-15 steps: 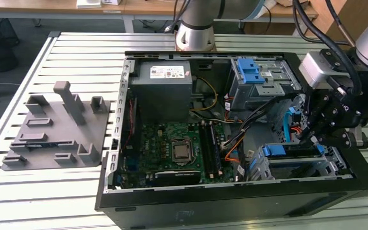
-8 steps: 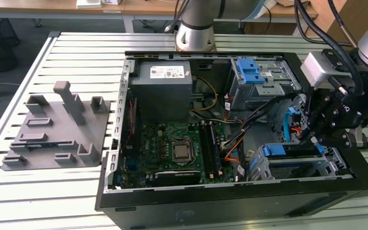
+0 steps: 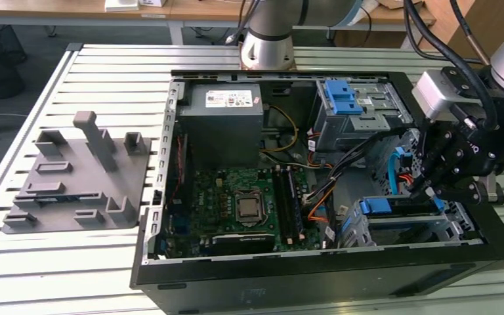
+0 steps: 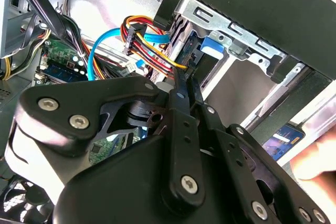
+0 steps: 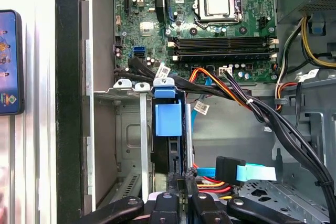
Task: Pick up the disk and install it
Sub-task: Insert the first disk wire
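Observation:
The disk sits on edge in the drive bay at the lower corner of the open computer case, on the exterior view's right. Its blue carrier tab sticks out between the bay's metal rails, with the dark drive body behind it. My gripper hangs over the bay's end, just beyond the disk. In both wrist views the black fingers lie close together, shut, their tips at the disk's end. Nothing shows between them.
Orange, black and blue cables run close beside the bay. The motherboard and the grey power supply fill the case, with a blue latch above. A grey fixture plate lies outside. A phone and a hand are nearby.

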### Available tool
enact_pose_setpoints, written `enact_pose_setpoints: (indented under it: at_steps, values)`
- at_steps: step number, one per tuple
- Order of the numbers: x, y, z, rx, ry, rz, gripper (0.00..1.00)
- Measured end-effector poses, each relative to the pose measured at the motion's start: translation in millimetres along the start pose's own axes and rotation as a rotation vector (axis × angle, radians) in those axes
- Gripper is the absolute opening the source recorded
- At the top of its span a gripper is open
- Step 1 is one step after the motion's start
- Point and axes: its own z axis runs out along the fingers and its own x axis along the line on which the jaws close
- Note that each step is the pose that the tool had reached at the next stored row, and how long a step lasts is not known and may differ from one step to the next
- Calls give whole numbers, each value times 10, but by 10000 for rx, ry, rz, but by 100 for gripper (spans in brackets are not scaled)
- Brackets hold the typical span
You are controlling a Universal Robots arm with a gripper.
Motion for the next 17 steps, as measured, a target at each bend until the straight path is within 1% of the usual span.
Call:
enact_pose_setpoints:
  at_steps: [4,7,9,17]
  values:
    - [0,0,1,-3,0,7,16]
    - [0,-3,5,-21,-2,50,16]
    - [-1,-16,9,-43,-4,55,16]
    - [-1,-23,29,-62,0,59,16]
